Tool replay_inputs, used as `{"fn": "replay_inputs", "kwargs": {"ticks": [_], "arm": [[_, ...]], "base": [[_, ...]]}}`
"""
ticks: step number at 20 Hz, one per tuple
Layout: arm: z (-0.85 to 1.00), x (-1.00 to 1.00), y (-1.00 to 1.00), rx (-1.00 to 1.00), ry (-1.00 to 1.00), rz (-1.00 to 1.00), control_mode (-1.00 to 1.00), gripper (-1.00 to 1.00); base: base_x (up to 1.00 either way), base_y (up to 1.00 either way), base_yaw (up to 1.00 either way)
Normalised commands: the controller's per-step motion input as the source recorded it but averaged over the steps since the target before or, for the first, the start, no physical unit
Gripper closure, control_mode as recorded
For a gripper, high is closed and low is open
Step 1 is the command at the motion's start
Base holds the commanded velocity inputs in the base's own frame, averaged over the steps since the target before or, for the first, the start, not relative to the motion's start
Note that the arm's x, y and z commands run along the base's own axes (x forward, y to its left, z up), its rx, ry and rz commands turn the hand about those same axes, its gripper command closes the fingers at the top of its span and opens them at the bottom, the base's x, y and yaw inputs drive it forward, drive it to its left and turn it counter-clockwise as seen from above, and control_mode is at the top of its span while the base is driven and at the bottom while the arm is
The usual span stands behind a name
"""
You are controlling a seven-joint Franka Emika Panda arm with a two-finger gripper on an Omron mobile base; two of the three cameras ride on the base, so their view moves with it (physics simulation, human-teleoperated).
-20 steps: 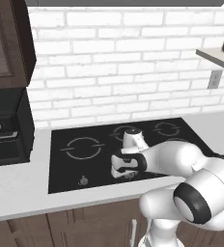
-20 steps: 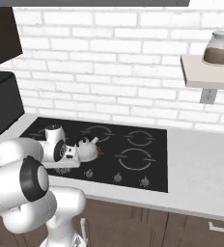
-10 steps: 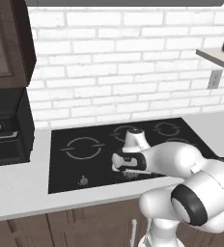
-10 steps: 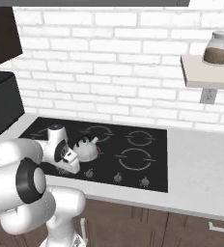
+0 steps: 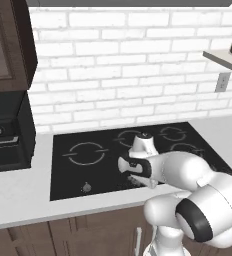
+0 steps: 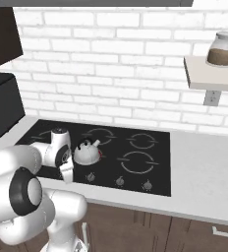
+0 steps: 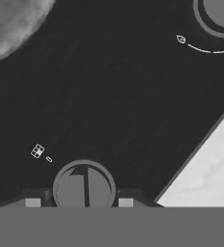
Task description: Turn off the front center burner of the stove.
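Observation:
The stove [image 5: 73,172] is a glossy black glass cooktop [image 6: 155,172] with grey burner rings and a row of silvery knobs along its front. A silver kettle [image 6: 86,153] stands where the front center burner lies, hiding its ring. My gripper [image 6: 68,177] points down at the front edge, left of the kettle. In the hand view, my gripper [image 7: 80,202] is open around a round silvery knob [image 7: 84,188], with a dark fingertip on either side. From the left base, my hand [image 5: 134,179] covers that knob.
More knobs sit along the front edge [image 6: 90,177] [image 6: 119,181] [image 6: 147,184] [image 5: 86,187]. A dark boxy appliance [image 5: 5,140] stands on the counter to the left. A jar [image 6: 221,49] rests on a wall shelf. The pale counter [image 7: 210,169] borders the glass.
My hand has sunk slightly toward the stove's front edge and turned a little at the wrist. The jaws stay open; the kettle has not moved.

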Motion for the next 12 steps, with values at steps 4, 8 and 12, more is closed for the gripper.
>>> {"fn": "replay_inputs", "kwargs": {"ticks": [4, 8, 12], "arm": [[-0.09, -0.06, 0.0, 0.05, 0.02, -0.75, -1.0, 1.0], [-0.13, 0.0, 0.04, 0.02, 0.03, -0.76, -1.0, 1.0], [-0.18, 0.0, 0.13, 0.0, 0.03, -0.76, -1.0, 1.0]], "base": [[0.0, 0.0, 0.0], [0.0, 0.0, 0.0], [0.0, 0.0, 0.0]]}}
